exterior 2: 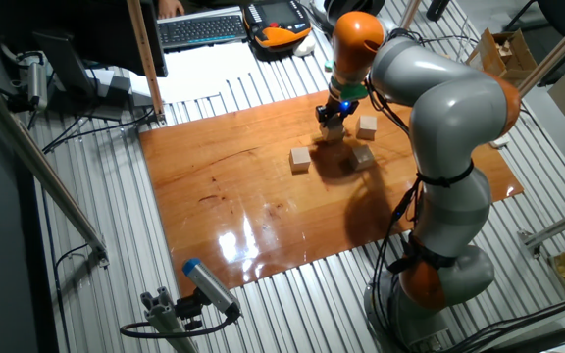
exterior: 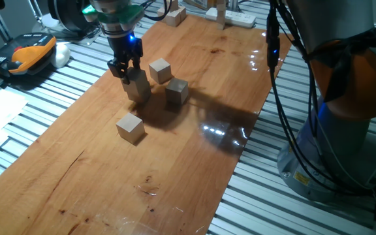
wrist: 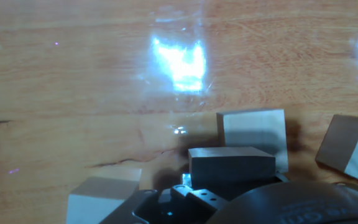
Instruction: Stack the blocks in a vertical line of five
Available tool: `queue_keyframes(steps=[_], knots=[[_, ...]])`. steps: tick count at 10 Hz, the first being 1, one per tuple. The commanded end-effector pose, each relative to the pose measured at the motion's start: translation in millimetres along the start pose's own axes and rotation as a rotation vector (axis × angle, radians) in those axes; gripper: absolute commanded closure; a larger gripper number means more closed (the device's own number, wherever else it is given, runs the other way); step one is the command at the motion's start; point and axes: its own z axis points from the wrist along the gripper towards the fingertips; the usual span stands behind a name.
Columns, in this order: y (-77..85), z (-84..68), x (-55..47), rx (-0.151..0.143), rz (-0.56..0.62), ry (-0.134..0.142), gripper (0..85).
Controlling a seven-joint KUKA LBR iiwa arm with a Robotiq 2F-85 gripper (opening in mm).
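My gripper [exterior: 126, 72] is shut on one tan block [exterior: 134, 79] at the back left of the wooden board [exterior: 194, 170]. That block sits directly over a second block [exterior: 140, 94]; I cannot tell whether they touch. Three more blocks lie loose: one [exterior: 160, 70] just behind and to the right, one [exterior: 177, 91] to the right, one [exterior: 130, 127] nearer the front. In the other fixed view the gripper [exterior 2: 333, 120] hangs over the pair, with loose blocks [exterior 2: 300, 159], [exterior 2: 366, 126], [exterior 2: 363, 155] around it. The hand view shows the held block [wrist: 232, 165] dark in shadow and a paler block [wrist: 253, 132] beyond it.
A white power strip [exterior: 235, 17] and a small wooden piece [exterior: 174, 15] lie at the board's far end. An orange and black device [exterior: 28, 52] rests on the slatted metal table on the left. The arm's base [exterior: 344, 137] and cables stand on the right.
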Motion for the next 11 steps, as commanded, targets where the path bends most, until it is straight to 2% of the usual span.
queue_keyframes(steps=[1,5,11], knots=[[-2.8,-0.5,-1.8,0.0,-0.004,-0.002,85.0],[-14.4,2.9,-11.6,0.01,-0.024,-0.012,85.0],[-23.2,10.3,-18.1,0.005,-0.036,-0.022,85.0]])
